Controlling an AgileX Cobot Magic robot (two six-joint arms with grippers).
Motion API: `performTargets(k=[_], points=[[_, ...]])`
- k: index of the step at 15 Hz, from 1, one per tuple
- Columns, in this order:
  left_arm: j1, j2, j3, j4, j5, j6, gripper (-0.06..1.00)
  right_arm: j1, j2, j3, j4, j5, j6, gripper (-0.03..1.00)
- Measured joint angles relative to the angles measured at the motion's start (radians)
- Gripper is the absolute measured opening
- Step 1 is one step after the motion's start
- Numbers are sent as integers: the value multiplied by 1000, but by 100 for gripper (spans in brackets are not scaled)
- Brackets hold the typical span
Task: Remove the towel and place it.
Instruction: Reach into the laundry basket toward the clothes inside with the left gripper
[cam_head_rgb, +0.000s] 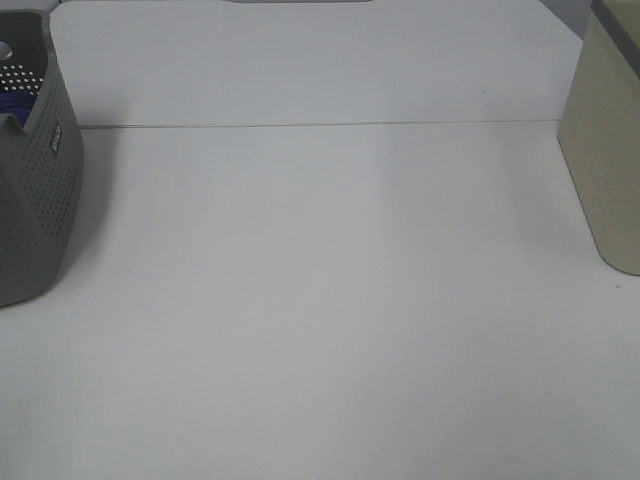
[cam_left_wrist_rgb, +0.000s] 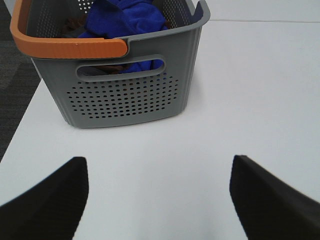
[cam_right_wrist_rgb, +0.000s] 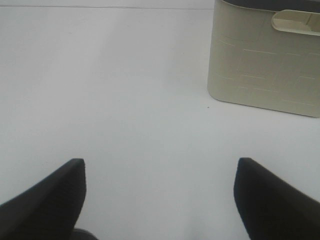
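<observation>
Left tool poised above surface, two dark fingers spread wide, nothing gripped. Right tool in matching pose: dark fingers wide apart, gap bare, tips angled down toward surface, touching nothing.

Bright, diffuse, even light washes the white table to a pale blue-grey with no hard glare. In the exterior high view, only a soft, faint shadow lies beside the grey basket at the left edge, and another beside the beige bin at the right. That view is soft and low in detail. In the wrist views, the fingers of the left gripper and those of the right gripper are blurred, featureless black, while the basket's perforations are crisp and the towel is a saturated blue.
</observation>
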Motion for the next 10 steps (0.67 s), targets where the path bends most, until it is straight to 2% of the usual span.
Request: performTargets(k=[10], points=[[0,0,0,0,0,0,72,0,0,0,0,0,0,79]])
